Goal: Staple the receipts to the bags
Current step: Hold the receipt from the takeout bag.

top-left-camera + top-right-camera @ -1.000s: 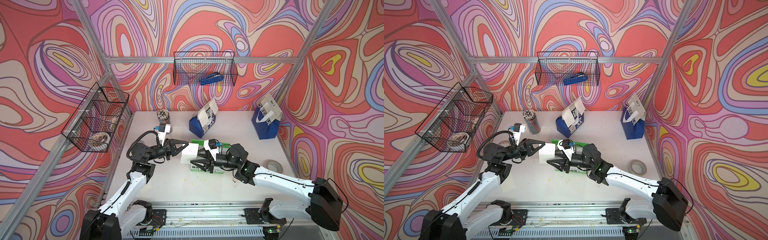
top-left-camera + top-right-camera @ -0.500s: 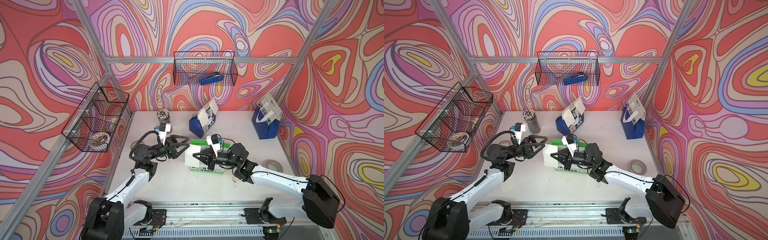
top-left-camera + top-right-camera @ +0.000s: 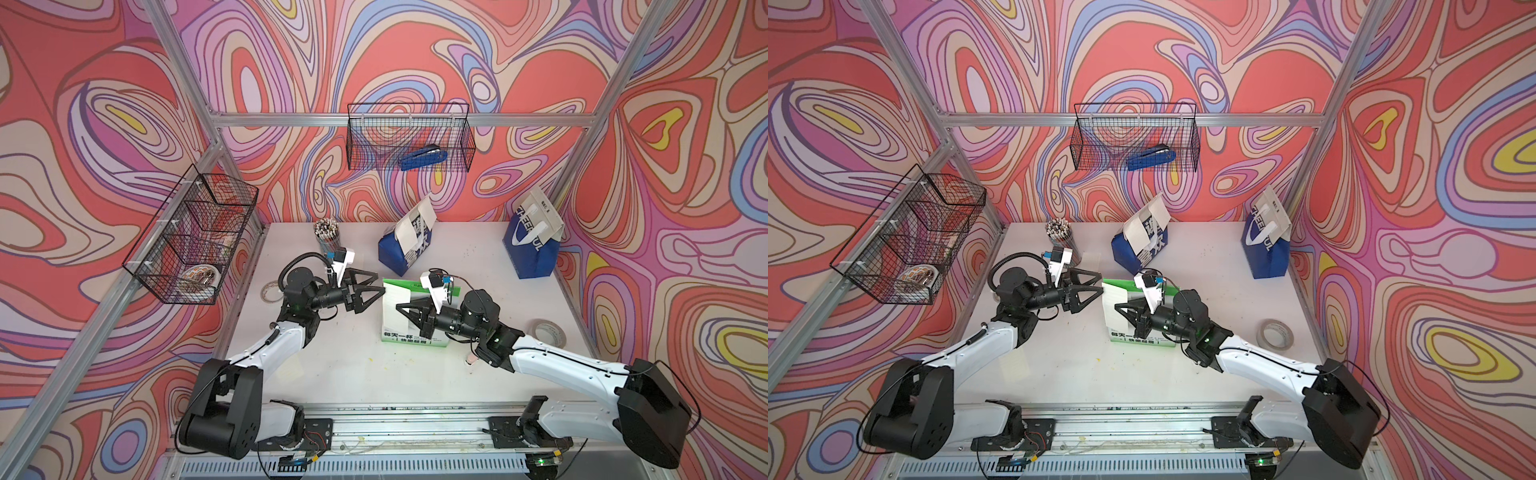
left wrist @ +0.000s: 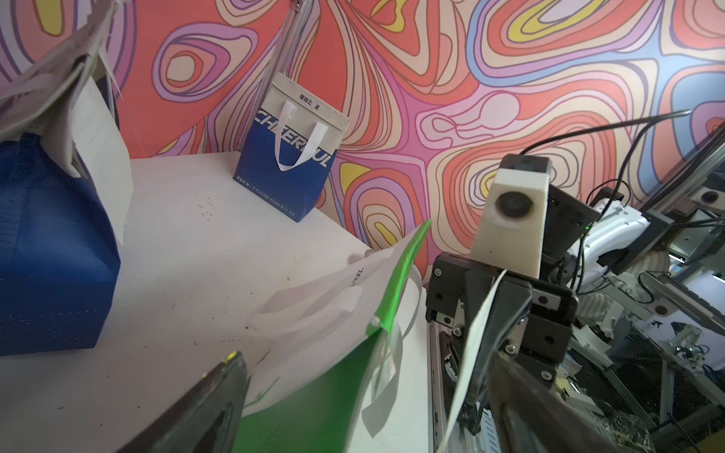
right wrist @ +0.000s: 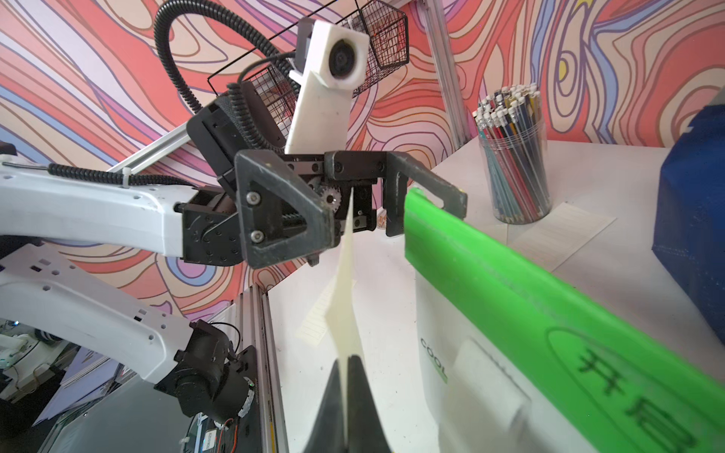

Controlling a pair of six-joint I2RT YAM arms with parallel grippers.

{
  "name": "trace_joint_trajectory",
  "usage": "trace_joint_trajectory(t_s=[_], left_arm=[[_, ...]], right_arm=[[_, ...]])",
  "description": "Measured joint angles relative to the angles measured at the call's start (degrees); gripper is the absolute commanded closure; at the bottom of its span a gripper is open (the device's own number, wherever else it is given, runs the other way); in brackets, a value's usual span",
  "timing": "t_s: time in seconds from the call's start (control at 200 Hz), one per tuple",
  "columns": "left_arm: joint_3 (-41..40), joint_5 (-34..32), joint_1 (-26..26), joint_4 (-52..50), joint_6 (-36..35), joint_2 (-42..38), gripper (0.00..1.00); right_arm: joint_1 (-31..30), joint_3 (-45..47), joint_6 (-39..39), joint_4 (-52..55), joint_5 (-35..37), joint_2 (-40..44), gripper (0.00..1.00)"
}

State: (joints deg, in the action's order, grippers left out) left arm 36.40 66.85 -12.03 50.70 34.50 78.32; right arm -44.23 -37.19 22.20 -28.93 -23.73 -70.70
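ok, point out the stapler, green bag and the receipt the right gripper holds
stapler [image 3: 424,160]: a top view, middle of its blue body.
green bag [image 5: 510,290]: right wrist view, its green top band.
receipt [image 5: 344,302]: right wrist view, mid-slip, seen edge-on.

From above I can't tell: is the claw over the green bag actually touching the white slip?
Touching. The right wrist view shows the receipt edge-on, pinched between the shut fingers of the right gripper, with no gap.

Swirl-patterned walls [image 3: 415,54], aluminium frame [image 3: 291,119], white tabletop [image 3: 365,374]
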Motion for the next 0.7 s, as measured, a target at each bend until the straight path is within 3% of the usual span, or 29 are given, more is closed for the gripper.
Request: trace_joint_trajectory(t_s=[0.145,0.401,0.526,0.701], left_arm=[[3.7,3.5,-0.3,10.9,6.4,7.9,0.39],[7.0,7.9,-2.6,18.8,11.6,12.3,0.38],[7.0,8.4,-2.6,19.8,11.9,12.3,0.53],[7.0,9.2,-2.6,20.3,12.3,12.4,0.54]], right_arm=[[1.4,0.4,0.9,-0.3,0.0,-0.4,1.0],[2.2,0.8,1.4,-0.1,0.6,-1.0,1.0],[2.4,0.7,1.7,-0.4,0.6,-2.8,1.0],[2.7,0.4,2.9,-1.1,0.5,-4.5,1.0]])
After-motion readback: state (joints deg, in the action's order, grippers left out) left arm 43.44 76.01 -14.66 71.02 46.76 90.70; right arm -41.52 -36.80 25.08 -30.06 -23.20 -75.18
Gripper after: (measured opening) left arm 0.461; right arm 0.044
